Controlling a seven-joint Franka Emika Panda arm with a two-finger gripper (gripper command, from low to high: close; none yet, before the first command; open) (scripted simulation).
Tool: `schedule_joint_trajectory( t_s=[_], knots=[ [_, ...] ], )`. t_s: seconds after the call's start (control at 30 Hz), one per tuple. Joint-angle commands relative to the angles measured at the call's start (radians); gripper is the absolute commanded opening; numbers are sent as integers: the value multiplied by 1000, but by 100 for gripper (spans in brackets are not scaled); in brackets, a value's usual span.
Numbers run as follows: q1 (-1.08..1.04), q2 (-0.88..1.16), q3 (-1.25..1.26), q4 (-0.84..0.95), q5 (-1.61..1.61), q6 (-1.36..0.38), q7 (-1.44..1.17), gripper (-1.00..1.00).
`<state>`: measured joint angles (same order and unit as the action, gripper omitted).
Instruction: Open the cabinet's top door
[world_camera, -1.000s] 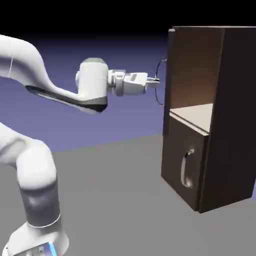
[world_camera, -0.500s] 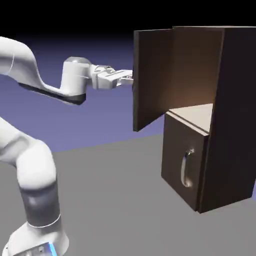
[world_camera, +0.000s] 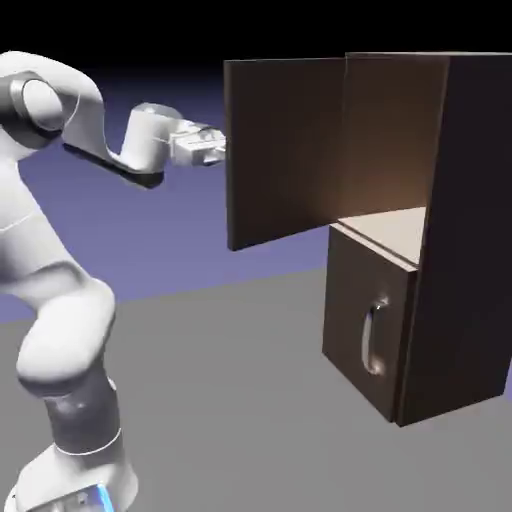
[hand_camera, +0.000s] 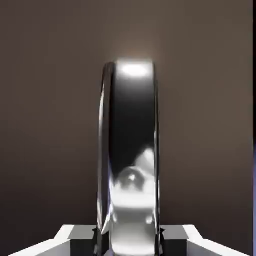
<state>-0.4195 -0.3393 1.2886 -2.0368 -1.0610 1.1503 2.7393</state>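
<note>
Tool's (world_camera: 226, 148) tips partly hidden behind open door (world_camera: 285, 150)

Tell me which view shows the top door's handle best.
The hand view: the handle stands upright there, large and silvery, between the two fingertips of the gripper, against brown door. The exterior view shows none of it; the open door hides it.

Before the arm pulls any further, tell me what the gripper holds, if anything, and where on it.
The gripper holds the top door's arched handle; which part along its arch is pinched can't be told exactly.
</note>
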Motion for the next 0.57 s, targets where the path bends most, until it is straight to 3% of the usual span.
schedule_joint_trajectory(
  t_s=[0.0, 0.53],
  knots=[
    [-34, 8, 37, 16, 3, -18, 2, -100],
    [-591, -213, 465, 299, 195, -120, -105, -100]
  ],
)
